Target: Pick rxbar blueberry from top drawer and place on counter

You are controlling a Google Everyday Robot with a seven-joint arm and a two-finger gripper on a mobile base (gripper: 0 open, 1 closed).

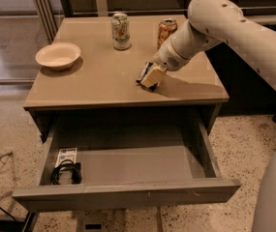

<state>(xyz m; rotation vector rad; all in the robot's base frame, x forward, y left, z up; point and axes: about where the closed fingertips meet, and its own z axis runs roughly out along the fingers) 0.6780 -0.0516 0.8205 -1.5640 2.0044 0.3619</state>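
My gripper (pixel 149 76) is low over the right middle of the tan counter (pixel 99 81), its tip at or just above the surface. A dark navy sliver at its left side is the rxbar blueberry (pixel 142 75), held in the shut gripper and mostly hidden by it. The top drawer (pixel 128 195) stands pulled out below the counter. Its grey inside holds only a white card with a black cable coil (pixel 66 168) at the left.
A cream bowl (pixel 57 55) sits at the counter's left. A green-and-white can (pixel 120 31) and an orange-brown can (pixel 166 31) stand at the back, the orange one right behind my arm. A speckled floor surrounds the table.
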